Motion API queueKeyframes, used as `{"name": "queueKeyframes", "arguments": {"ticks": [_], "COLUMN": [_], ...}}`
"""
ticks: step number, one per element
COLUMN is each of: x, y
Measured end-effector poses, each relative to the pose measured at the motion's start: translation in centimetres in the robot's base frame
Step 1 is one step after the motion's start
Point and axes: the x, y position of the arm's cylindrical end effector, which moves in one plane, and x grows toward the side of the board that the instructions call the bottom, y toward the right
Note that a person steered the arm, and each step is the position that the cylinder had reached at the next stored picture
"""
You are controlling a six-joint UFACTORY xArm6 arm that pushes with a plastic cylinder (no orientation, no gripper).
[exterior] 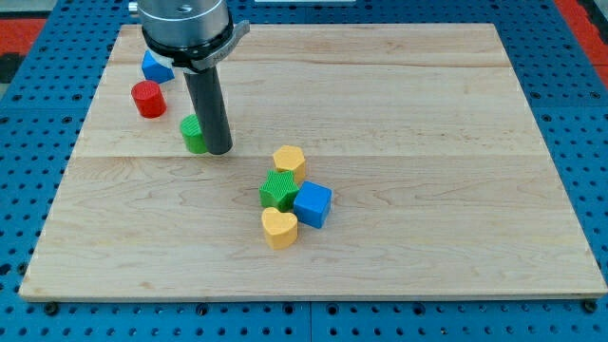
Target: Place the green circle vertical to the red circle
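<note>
The green circle point(193, 134) is a short green cylinder on the wooden board, left of centre. The red circle point(147, 99) is a short red cylinder up and to the left of it. My tip point(219, 150) is the lower end of the dark rod; it touches the green circle's right side. The rod partly hides the green circle's right edge.
A blue block point(155, 66) lies above the red circle, partly under the arm's head. Near the board's centre sit a yellow hexagon point(289, 161), a green ribbed block point(278, 190), a blue cube point(313, 204) and a yellow heart point(279, 228). The board point(456, 142) lies on a blue pegboard.
</note>
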Motion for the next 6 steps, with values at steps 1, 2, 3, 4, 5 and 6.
{"name": "queueKeyframes", "arguments": {"ticks": [1,2,3,4,5,6], "x": [-1.0,-1.5,-2.3,-2.6,-3.2,-3.3], "y": [1.0,-2.4,-5.5,-5.9,-6.7,-6.8]}}
